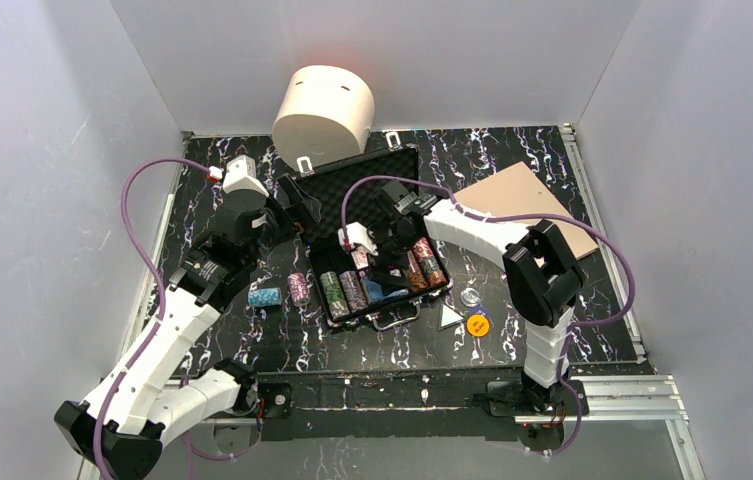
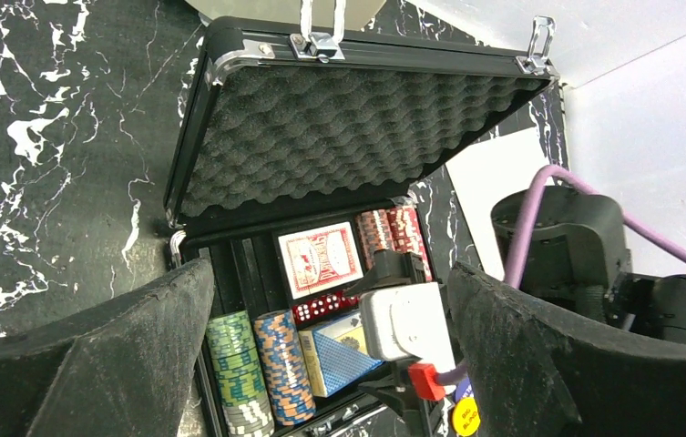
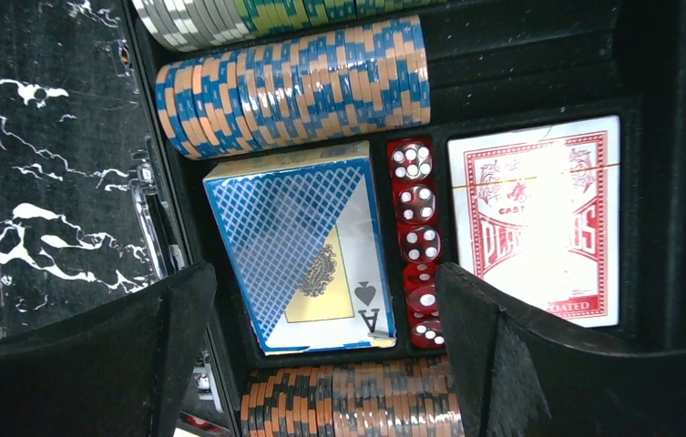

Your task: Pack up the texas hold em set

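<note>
Far left on the black white-veined surface [image 1: 302, 342]: 2 short loose stacks lying side by side just outside the case, a blue striped chip stack [image 1: 265, 296] and a pink striped chip stack [image 1: 298, 288].

Behind them, the left gripper [image 1: 300, 208], spread wide and holding nothing, near the left edge of the raised lid. In its own view, dark fingers [image 2: 138, 350] far apart, framing the open case.

At centre, the small black ribbed briefcase [image 2: 375, 62], open, its egg-crate foam lid [image 2: 339, 118] tilted up, with a big cream cylinder [image 1: 324, 112] just behind.

Inside, from the left:
- a green-and-white chip stack [image 2: 234, 364]
- a blue-and-orange chip stack [image 2: 282, 364]
- a blue card deck [image 3: 307, 246]
- a row of red dice [image 3: 416, 237]
- a red card deck [image 3: 539, 218]
- reddish chip stacks [image 2: 394, 232] by the right wall

Low over the blue card deck and dice, the right gripper [image 1: 384, 268], also spread and pinching nothing.

Right of the case, on the surface: a round yellow button [image 1: 479, 324]. Farther back and right, a tan flat board [image 1: 532, 200].
</note>
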Controlling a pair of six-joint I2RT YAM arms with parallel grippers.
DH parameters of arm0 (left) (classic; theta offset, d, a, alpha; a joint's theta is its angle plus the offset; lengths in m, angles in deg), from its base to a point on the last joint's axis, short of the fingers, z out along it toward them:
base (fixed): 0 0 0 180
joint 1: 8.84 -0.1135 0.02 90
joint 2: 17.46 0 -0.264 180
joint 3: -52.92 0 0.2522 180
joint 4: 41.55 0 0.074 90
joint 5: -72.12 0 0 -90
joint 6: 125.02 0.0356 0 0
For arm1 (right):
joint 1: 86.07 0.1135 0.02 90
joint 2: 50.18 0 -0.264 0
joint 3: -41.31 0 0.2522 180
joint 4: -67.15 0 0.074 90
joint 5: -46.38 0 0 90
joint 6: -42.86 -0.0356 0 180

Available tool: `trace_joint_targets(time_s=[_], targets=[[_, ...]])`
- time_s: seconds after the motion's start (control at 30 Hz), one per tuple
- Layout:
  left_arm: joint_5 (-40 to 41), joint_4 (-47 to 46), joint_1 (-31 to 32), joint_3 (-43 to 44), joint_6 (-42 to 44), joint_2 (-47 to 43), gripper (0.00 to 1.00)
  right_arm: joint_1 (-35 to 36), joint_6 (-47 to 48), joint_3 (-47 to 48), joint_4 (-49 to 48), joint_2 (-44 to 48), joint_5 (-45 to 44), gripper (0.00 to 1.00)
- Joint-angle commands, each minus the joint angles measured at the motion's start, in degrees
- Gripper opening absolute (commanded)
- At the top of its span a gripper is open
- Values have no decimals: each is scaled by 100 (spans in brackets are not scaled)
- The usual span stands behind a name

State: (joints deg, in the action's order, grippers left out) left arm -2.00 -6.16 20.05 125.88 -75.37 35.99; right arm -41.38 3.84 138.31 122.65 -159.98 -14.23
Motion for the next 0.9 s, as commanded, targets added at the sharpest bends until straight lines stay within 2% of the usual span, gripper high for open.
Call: trace_joint_targets(time_s=[0.0,0.17,0.23,0.33,0.4,0.47,0.57,0.63,0.7,0.8,0.87], targets=[[277,105,-6,209,139,-35,98,-11,-49,327,214,482,304,99],[333,116,-1,258,258,-50,98,-13,-644,273,-48,914,330,99],[336,130,-6,264,293,-61,98,-10,-1318,219,-382,1091,294,99],[404,121,-5,274,339,-105,98,5,-3658,75,-1588,1327,-563,99],[504,95,-6,312,376,-151,98,6,-5339,232,-1750,1285,-1311,99],[616,65,-5,368,462,-168,98,-3,-6384,564,-1395,1119,-1532,99],[671,24,-6,462,585,-154,98,9,-7287,644,-1084,957,-1463,99],[635,5,-6,477,652,-135,98,171,-8225,211,-1271,1141,-2398,99],[579,14,-6,453,695,-125,98,448,-8719,-323,-1643,1504,-3418,99],[487,8,-6,404,732,-137,98,749,-8912,-415,-1439,1502,-4071,98],[466,18,0,365,780,-161,98,908,-9036,-245,-1085,1321,-4424,92]])
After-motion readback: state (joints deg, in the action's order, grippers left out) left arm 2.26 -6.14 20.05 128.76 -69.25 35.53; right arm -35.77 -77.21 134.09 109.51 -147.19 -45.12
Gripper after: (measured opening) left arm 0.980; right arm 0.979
